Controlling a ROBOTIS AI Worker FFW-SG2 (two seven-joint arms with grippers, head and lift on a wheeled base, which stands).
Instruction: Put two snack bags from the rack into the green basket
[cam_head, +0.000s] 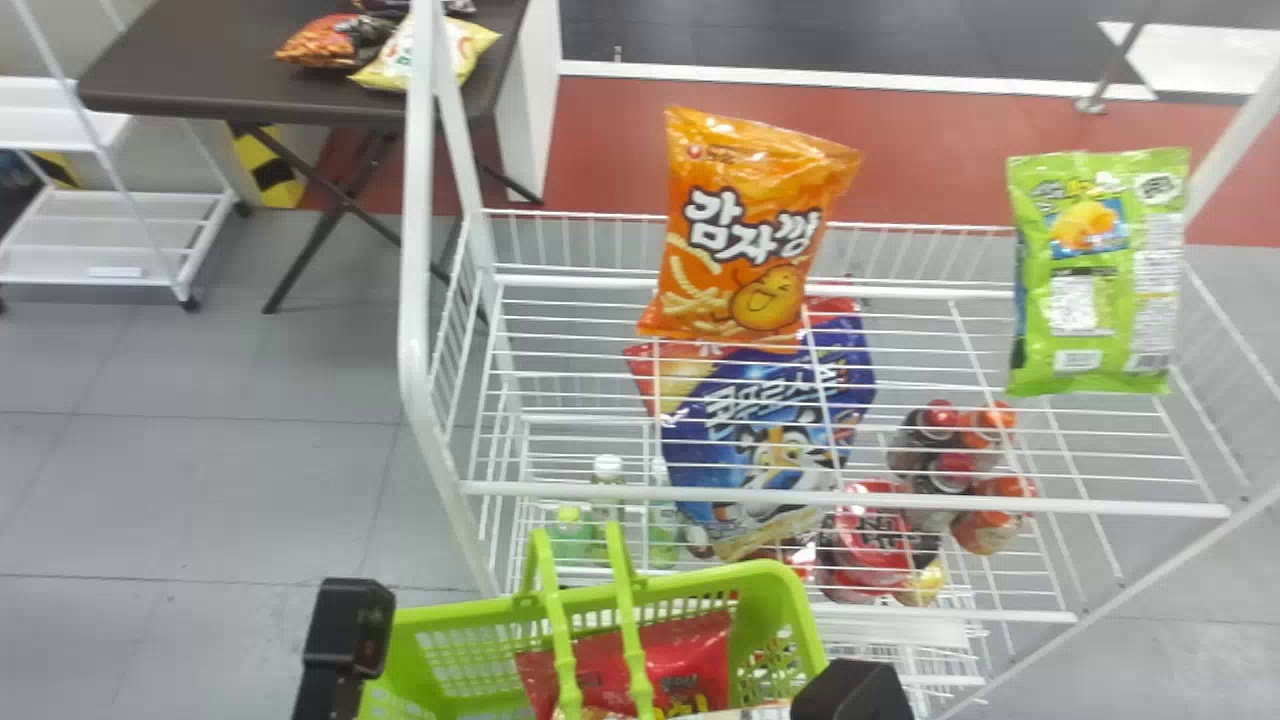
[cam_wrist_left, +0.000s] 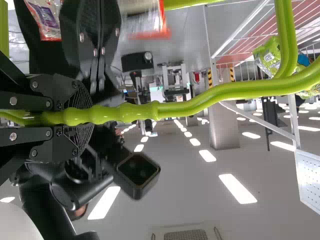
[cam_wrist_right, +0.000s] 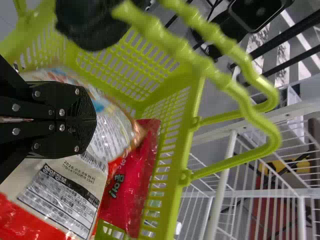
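Note:
At the bottom edge of the head view are my left gripper's wrist housing (cam_head: 345, 640) and my right gripper's wrist housing (cam_head: 850, 690), on either side of the green basket (cam_head: 785, 600). In the left wrist view my left gripper (cam_wrist_left: 80, 117) is shut around the basket handle (cam_wrist_left: 130, 112). The right wrist view has my right gripper (cam_wrist_right: 94, 121) with fingers together, over a white-and-red bag (cam_wrist_right: 65, 192) in the basket. A red bag (cam_wrist_right: 132, 175) lies beside it. On the rack's top shelf are an orange snack bag (cam_head: 750, 230) and a green snack bag (cam_head: 1100, 270).
The white wire rack (cam_head: 850, 495) stands just beyond the basket. Its lower shelves hold a blue cereal bag (cam_head: 770, 430), bottles (cam_head: 607, 490) and cans (cam_head: 950, 470). A dark table (cam_head: 200, 60) with more bags stands at the back left, beside a white shelf unit (cam_head: 110, 240).

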